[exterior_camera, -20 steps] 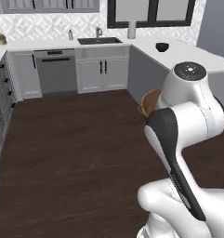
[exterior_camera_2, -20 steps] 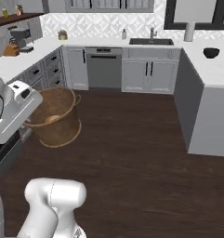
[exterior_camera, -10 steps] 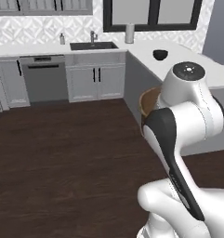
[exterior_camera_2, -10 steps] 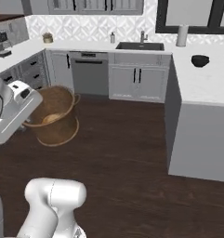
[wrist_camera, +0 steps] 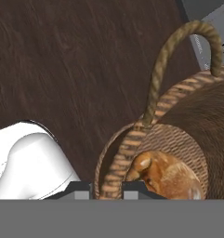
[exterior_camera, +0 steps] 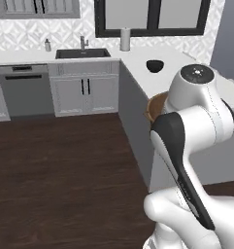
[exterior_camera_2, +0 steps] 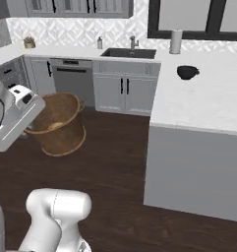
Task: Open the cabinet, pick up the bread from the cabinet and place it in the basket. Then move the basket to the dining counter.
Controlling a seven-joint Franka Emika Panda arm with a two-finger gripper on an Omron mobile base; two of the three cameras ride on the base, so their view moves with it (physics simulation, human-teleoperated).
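Claw (wrist_camera: 107,187) clamped on basket (wrist_camera: 178,139) rim, bread (wrist_camera: 167,174) inside.

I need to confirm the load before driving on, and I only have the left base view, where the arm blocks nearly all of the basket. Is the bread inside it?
Observer: Yes. The hand view shows the bread lying at the bottom of the basket.
Operator: Is the gripper actually holding the basket?
Observer: The gripper is shut on the basket's rim, one fingertip on each side of the woven edge.
Operator: Is it on the floor?
Observer: In the right base view the basket hangs tilted at the hand, beside the dining counter.
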